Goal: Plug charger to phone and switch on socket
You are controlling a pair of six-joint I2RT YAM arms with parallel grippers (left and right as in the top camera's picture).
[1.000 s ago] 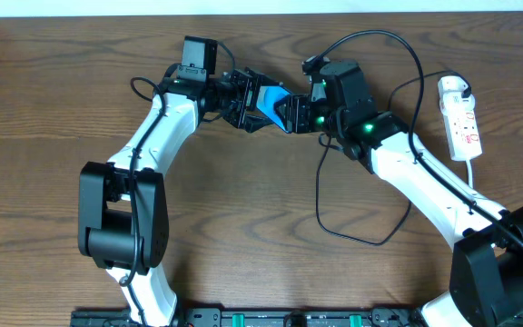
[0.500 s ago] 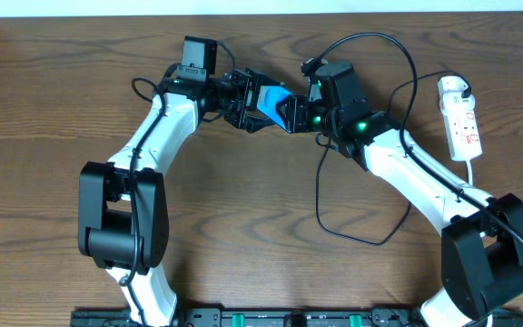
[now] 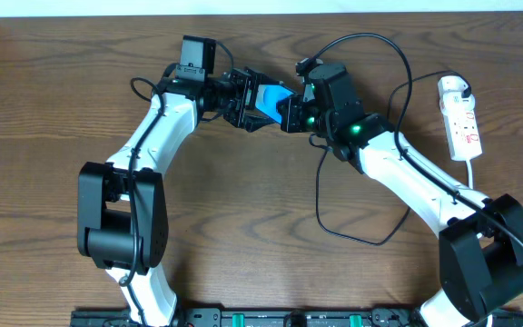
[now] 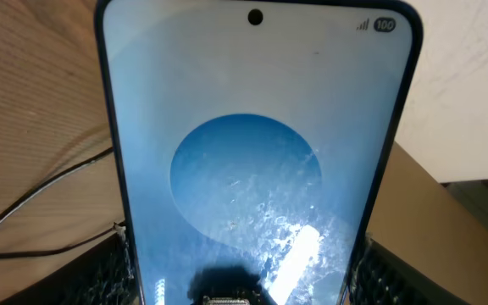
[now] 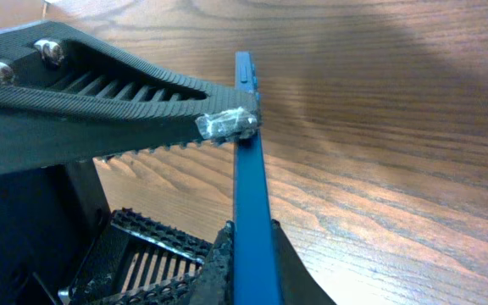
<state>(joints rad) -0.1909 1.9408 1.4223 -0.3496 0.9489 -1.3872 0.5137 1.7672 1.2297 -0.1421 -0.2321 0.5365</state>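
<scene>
The phone (image 3: 269,97), blue screen up, is held above the table at the back centre. My left gripper (image 3: 254,104) is shut on its two long sides; in the left wrist view the phone (image 4: 248,152) fills the frame between the ribbed fingers (image 4: 104,275). My right gripper (image 3: 291,112) is shut on the phone's thin blue edge (image 5: 246,161), pinched between its jaws low in the right wrist view. The charger's black cable (image 3: 363,240) loops over the table on the right; its connector tip is hidden. The white socket (image 3: 461,123) lies at the far right.
A white plug (image 3: 452,87) sits at the socket's far end. A black cable (image 4: 41,195) runs over the wood right of the phone. The left gripper's ribbed finger (image 5: 100,110) crosses the upper left of the right wrist view.
My right gripper has closed on the phone's edge, and the right arm has shifted slightly left. The left gripper and the phone have stayed put.
</scene>
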